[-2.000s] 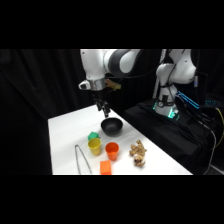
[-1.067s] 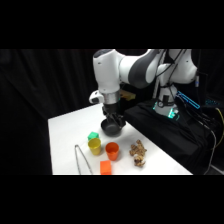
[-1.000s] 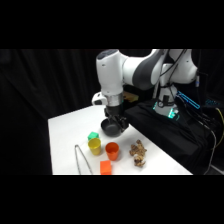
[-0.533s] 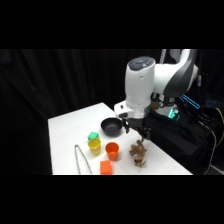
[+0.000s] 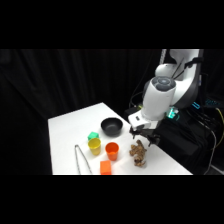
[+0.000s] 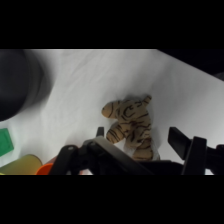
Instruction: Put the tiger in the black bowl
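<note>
Tool [image 5: 144, 139] hangs just above the tiger [image 5: 138, 153], fingers apart: in the wrist view one finger [image 6: 187, 145] shows right of the toy and the other barely peeks out at its left flank, so the toy sits between them, nothing clamped. Tiger lies on the bench [image 5: 67, 135], right of the orange cup [image 5: 112, 150] and nearer the camera than the bowl [image 5: 111, 126], well apart from the bowl. Risks, as judgement: the toy is soft and lumpy, so a closing pinch could squash it, catch only a limb, or let it slip out on the lift. It lies close to the bench's right edge, so a nudge on descent could roll it off. The orange cup is near enough to be clipped in transit to the bowl. Toy looks tan with dark stripes, pale patches, sprawled on its side or back, head toward the bowl side.
</note>
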